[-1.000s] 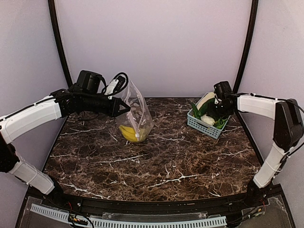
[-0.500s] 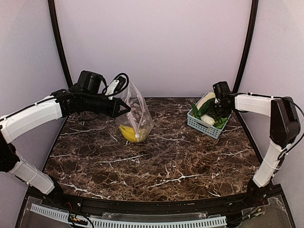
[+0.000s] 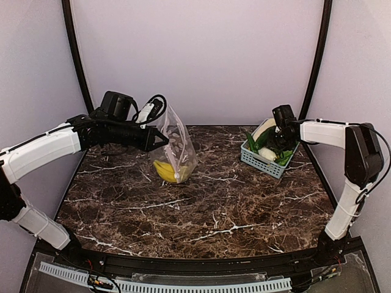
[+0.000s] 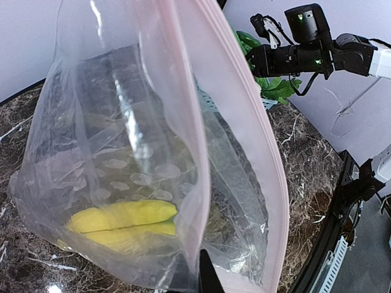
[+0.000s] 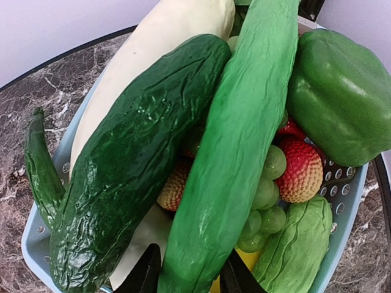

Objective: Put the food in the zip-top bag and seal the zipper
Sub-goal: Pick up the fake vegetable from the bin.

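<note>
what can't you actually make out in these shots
Right wrist view: the right claw straddles the light green vegetable, but the bottom edge cuts its fingers off, so contact is unclear.
Right wrist view: the white vegetable is mostly covered by the dark cucumber.
Left wrist view: the banana bunch is blurred by the zip-top bag; count unclear.
Top view: the red fruits in the basket are too small and covered.
</note>
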You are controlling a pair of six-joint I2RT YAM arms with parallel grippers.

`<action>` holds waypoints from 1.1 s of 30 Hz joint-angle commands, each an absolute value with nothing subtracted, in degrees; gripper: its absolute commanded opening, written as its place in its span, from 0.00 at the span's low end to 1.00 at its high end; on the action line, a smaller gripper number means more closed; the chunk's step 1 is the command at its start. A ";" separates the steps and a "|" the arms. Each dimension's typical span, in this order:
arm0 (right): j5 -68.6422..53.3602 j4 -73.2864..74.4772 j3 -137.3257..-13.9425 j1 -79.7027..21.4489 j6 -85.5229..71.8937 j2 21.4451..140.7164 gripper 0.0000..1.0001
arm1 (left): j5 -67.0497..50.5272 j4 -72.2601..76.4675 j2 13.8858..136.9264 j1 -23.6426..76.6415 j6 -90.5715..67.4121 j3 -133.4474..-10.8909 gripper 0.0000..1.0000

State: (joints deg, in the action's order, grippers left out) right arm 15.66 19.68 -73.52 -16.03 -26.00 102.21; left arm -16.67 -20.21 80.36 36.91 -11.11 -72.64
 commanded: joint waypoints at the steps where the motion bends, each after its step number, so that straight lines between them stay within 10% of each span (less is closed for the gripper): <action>1: 17.37 18.57 -73.96 -15.46 -28.25 101.87 0.30 | -17.77 -20.84 80.65 36.74 -10.53 -72.76 0.01; 33: 22.63 15.87 -66.45 -15.07 -29.14 87.90 0.04 | -17.85 -21.10 80.36 36.74 -10.12 -72.94 0.01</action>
